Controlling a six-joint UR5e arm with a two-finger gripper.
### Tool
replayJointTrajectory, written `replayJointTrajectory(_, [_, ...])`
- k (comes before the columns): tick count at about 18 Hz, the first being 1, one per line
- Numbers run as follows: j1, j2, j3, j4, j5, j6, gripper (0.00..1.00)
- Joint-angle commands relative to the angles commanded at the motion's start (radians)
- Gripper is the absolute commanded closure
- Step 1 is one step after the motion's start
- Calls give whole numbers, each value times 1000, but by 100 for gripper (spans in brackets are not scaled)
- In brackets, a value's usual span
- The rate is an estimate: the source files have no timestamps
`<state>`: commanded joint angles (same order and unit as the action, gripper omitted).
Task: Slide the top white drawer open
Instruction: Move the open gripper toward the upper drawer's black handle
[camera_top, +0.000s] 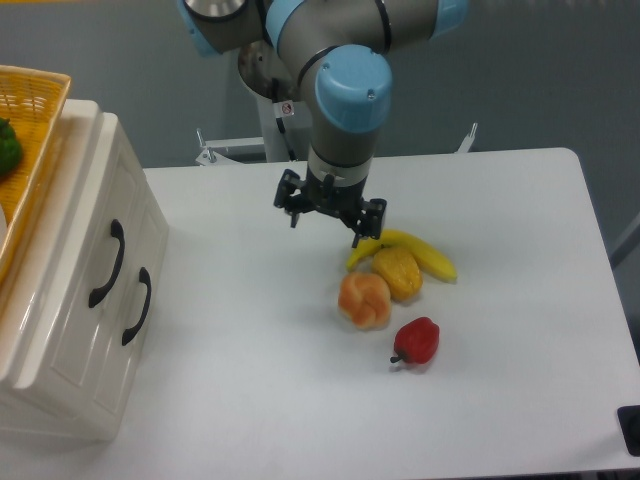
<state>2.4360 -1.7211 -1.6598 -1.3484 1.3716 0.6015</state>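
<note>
The cream-white cabinet stands at the table's left edge, its front facing right. The top white drawer is the upper one, with a black curved handle, and it sits flush with the cabinet front. Below it, the lower drawer carries a matching handle. My gripper hangs over the table's middle, well to the right of the cabinet. It is open, nothing is between its fingers, and they point down.
A yellow wicker basket rests on the cabinet top with something green in it. Right of the gripper lie a banana, a yellow fruit, an orange fruit and a red pepper.
</note>
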Motion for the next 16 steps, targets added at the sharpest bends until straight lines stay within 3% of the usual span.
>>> replayJointTrajectory(9, [-64, -9, 20, 2, -95, -190, 0])
replayJointTrajectory(16, [-155, -77, 81, 3, -114, -299, 0])
